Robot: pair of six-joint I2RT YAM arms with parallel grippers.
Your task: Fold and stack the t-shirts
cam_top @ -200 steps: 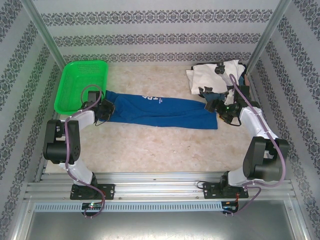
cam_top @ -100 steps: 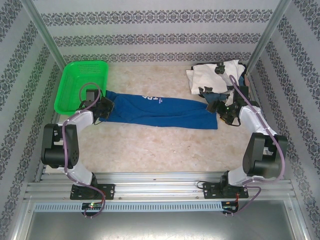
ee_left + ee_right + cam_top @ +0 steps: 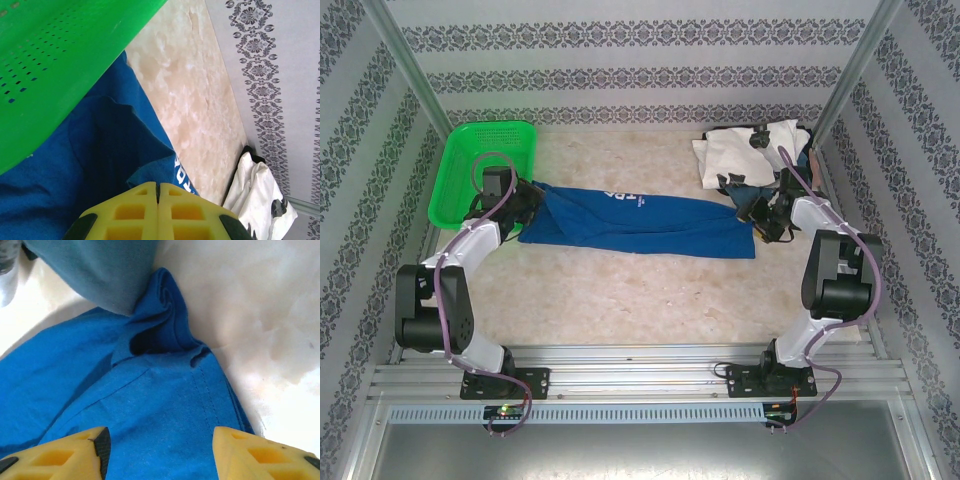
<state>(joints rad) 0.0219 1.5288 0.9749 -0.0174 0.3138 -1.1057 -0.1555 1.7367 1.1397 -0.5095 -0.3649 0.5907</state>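
A pale, marbled bench (image 3: 620, 290) sits inside walls papered in grey ornamental bands (image 3: 640, 75), with a green basket (image 3: 480, 165) at its far left.

The blue t-shirt (image 3: 640, 225) starts right at the basket's near right corner, touching its rim, and stretches away from the basket to the right as a long, flattened band. Small white lettering (image 3: 625, 197) shows on the shirt's far edge, not far along from the basket. Well to the right of the basket, in the opposite back corner, a white t-shirt (image 3: 745, 150) with black marks lies crumpled in a heap.

The left fingers (image 3: 527, 205) are just beside the basket's near right corner, at the shirt's basket end. In the left wrist view the two yellow pads are pressed flat against each other, clenched on a raised fold of blue cloth, with the green basket wall close above.

The right fingers (image 3: 760, 215) are at the end of the blue shirt farthest from the basket. In the right wrist view they stand apart, released, with the shirt's hemmed edge lying between them and nothing gripped. Just beyond them the blue cloth bunches into a small pucker, and a bluish-grey t-shirt (image 3: 100, 270) overlaps that corner.
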